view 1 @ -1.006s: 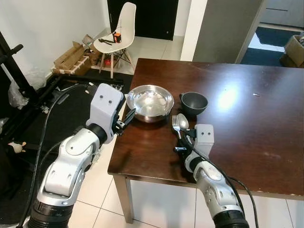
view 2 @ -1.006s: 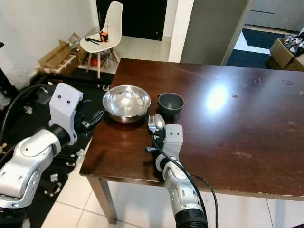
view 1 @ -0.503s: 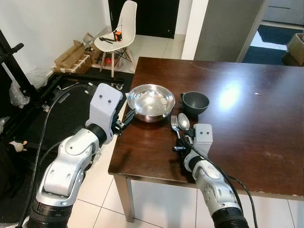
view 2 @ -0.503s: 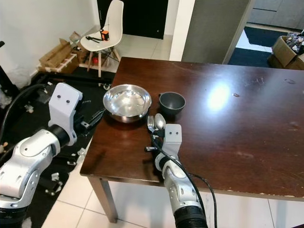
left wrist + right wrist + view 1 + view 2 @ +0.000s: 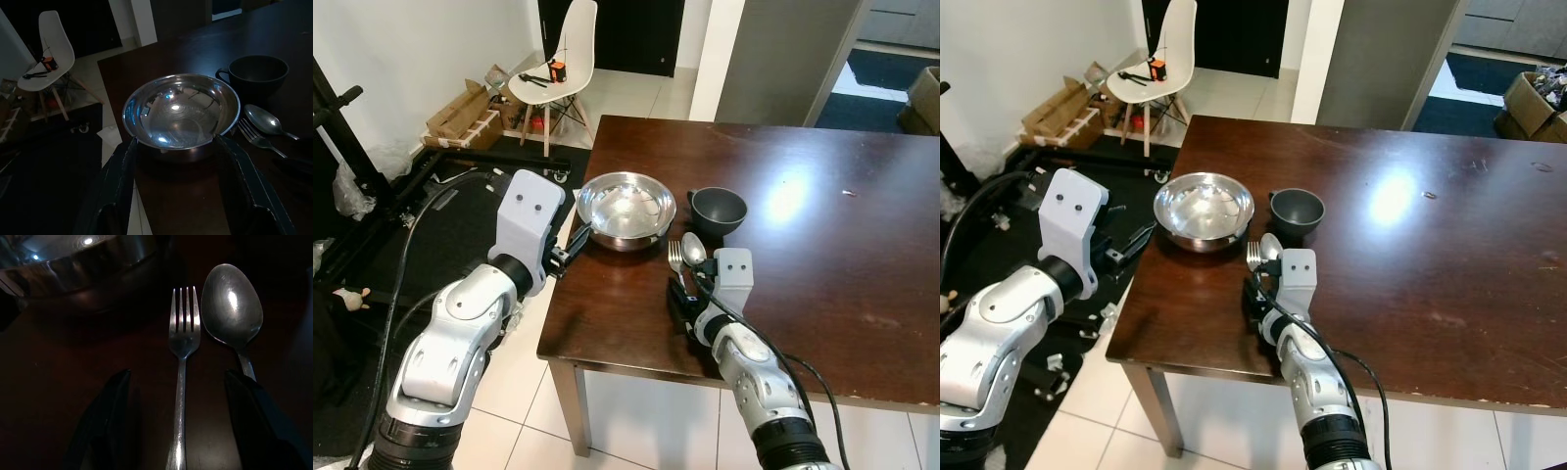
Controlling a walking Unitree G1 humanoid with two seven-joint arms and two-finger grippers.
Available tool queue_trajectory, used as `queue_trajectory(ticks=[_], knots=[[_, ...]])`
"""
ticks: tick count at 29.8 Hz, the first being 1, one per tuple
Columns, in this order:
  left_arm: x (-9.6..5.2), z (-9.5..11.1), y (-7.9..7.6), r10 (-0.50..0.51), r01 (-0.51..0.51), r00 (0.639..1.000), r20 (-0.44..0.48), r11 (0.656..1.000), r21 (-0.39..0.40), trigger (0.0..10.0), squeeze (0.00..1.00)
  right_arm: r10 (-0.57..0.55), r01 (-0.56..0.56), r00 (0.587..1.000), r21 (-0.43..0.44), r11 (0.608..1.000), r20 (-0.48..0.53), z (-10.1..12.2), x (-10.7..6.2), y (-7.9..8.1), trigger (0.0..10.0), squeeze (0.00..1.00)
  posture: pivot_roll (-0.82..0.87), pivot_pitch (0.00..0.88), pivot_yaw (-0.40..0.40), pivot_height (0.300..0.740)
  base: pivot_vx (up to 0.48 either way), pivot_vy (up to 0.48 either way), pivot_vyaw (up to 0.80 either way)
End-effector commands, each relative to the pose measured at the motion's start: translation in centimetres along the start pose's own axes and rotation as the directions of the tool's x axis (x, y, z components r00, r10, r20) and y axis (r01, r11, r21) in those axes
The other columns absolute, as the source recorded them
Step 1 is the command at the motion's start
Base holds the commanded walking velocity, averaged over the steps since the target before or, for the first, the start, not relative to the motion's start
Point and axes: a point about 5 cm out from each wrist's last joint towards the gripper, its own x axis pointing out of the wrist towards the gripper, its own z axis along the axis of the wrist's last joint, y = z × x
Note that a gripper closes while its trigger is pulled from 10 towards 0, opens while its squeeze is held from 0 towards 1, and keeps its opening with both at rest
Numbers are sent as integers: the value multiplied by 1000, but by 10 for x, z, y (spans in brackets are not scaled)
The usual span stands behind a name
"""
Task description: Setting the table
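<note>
Right gripper (image 5: 178,431): fingers (image 5: 105,423) spread wide, holding nothing, lying low over the table with the fork (image 5: 182,340) handle running between them and the spoon (image 5: 231,306) just off one finger. Over the last second I see this gripper has barely moved; the fork and spoon lie side by side where they were, tips toward the bowl. I read that as the cutlery placed and released, that step done.

Left gripper (image 5: 178,193): fingers (image 5: 117,188) open wide, one to each side of the near rim of the steel bowl (image 5: 181,115), not clamped on it. It has not moved in that second. I judge it poised to shift or steady the bowl.

Beyond the fingers: dark cup (image 5: 717,209) just past the spoon, close beside the bowl.

Surface: dark brown wooden table (image 5: 822,274), glossy, a bright glare patch and a few scuffs; bowl and cutlery sit near its corner.

Room: pale tiled floor, white chair (image 5: 558,69) with small items on its seat, cardboard boxes (image 5: 460,117) by the wall, black cables and stand legs on the floor.
</note>
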Motion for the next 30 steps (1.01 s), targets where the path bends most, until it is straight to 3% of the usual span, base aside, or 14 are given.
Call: queue_trajectory(ticks=[1,7,11,13,14,20,23,24,30], knots=[[-1,-3,0,8,-8,1000,-14,1000,-4,10000,0,-4,4,1000,6,1000,9,1,-4,0,10000,0,100,87,69,740,0,0,0],[0,-4,-1,11,-11,1000,-12,1000,-9,10000,0,-4,4,999,-6,1000,37,6,-11,1,10000,0,87,85,62,740,0,0,0],[2,-6,-1,17,-17,1000,-7,1000,-24,10000,0,42,-39,991,-33,999,124,21,-38,20,10000,0,40,70,56,740,0,0,0],[2,-6,-1,17,-17,1000,-7,1000,-24,10000,0,42,-39,991,-33,999,124,21,-38,20,10000,0,40,70,56,740,0,0,0],[5,-7,-3,18,-18,1000,0,999,-38,10000,0,61,-50,984,-64,997,166,25,-51,29,10000,0,15,54,54,740,0,0,0],[6,-11,-8,16,-15,1000,4,996,-88,10000,0,42,-13,965,-110,994,258,31,-65,28,10000,0,-14,31,59,740,0,0,0],[-4,-17,-9,27,-27,1000,-5,992,-122,10000,0,2,35,951,-114,993,310,40,-75,22,10000,0,-38,9,76,740,0,0,0],[-14,-22,-5,61,-63,998,-19,988,-140,10000,0,-26,74,940,-128,989,340,47,-82,17,10000,0,-46,5,82,740,0,0,0],[-39,-45,8,198,-207,977,-78,968,-142,10000,0,-74,137,938,-165,977,339,52,-89,3,10000,0,-59,0,76,740,0,0,0]])
